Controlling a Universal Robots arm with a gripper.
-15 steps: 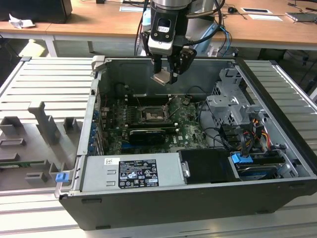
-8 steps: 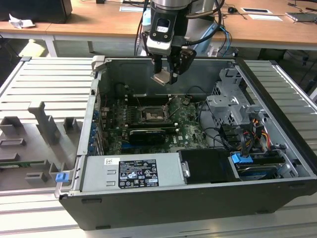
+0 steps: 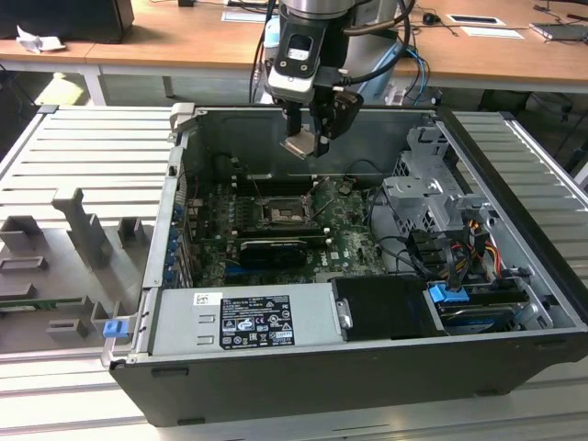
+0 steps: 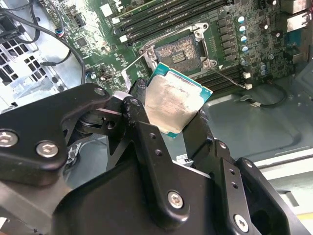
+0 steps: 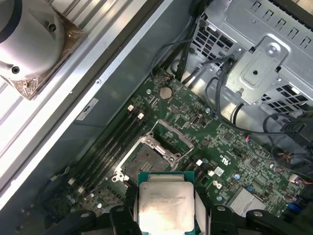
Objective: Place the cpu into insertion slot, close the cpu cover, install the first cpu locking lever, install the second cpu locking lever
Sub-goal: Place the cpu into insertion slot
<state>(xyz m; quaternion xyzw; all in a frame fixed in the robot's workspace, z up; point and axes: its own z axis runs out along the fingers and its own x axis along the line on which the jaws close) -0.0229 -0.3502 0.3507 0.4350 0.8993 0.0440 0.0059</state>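
Black fingers [image 4: 142, 122] of the gripper [image 4: 171, 104] sit in the foreground of the second wrist view, clamped on two opposite edges of the cpu [image 4: 178, 98]. So the first step, placing the chip, is the one in hand and, by my reading, not yet done. The cpu hangs in the air, clear of the board, with its scuffed silver-grey metal top facing up and a thin green border round it; it looks slightly tilted rather than level. Below it lies the insertion slot [image 4: 178, 53], a dark square recess with nothing seated in it. The cpu cover [image 5: 171, 133] appears raised off the slot along one side, and a thin wire lever [image 4: 229, 78] stands out beside it, seemingly unlatched. Seating the chip calls, I judge, for squaring its edges to the slot's rim, levelling it and lowering it straight, since a skewed drop could harm the contacts. Around the slot spreads the green motherboard [image 3: 354, 241], on the floor of the open computer case [image 3: 367, 386], which rests on the slatted table [image 3: 73, 156].
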